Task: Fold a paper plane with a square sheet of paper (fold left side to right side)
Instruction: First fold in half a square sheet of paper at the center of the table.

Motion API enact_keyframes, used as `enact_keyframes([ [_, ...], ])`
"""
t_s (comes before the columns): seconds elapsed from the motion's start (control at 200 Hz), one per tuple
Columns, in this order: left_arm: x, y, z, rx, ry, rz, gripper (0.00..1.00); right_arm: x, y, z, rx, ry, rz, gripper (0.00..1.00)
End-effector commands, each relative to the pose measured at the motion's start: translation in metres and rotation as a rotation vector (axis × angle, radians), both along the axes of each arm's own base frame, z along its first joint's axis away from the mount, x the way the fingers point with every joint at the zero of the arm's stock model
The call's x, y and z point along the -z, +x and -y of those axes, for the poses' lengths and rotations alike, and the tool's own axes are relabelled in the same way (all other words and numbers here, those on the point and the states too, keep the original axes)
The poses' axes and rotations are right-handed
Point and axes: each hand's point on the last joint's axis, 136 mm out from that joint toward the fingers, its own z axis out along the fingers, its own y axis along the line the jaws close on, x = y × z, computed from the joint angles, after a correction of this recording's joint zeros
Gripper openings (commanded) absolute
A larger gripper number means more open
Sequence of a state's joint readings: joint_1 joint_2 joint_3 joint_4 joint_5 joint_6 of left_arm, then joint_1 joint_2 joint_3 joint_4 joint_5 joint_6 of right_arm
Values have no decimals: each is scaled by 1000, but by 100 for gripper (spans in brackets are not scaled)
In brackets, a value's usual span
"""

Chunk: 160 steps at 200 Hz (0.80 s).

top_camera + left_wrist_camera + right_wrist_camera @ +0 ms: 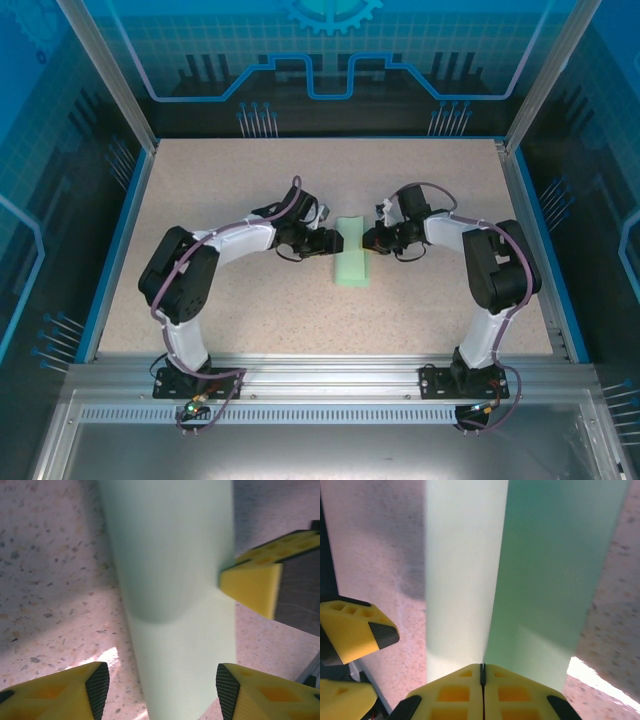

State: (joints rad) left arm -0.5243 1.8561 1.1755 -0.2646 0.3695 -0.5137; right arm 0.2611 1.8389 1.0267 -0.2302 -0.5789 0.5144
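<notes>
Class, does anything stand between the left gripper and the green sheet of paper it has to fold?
Nothing visible does. The left gripper is open, and the square sheet of paper lies bare between its fingertips. The right gripper meets the sheet's side edge, out of the way.

Bright light.
Wrist views blur close up; shadow crosses the square sheet of paper [165, 580], glare strikes the table [600, 680].
</notes>
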Motion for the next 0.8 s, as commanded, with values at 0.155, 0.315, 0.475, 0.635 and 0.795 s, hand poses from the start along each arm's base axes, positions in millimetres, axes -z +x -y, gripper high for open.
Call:
enact_keyframes([
  [0.155,15,6,3,-54,14,-86,63,15,-3,13,13,-70,-40,7],
  [0.315,22,7,9,-55,20,-112,62,18,-3,13,9,-71,-52,8],
  [0.475,26,9,17,-49,26,-126,60,21,-2,12,6,-64,-56,9],
  [0.635,30,9,22,-42,44,-141,57,21,-2,11,6,-62,-53,12],
  [0.795,41,7,21,-42,85,-162,53,17,-1,13,5,-69,-48,24],
])
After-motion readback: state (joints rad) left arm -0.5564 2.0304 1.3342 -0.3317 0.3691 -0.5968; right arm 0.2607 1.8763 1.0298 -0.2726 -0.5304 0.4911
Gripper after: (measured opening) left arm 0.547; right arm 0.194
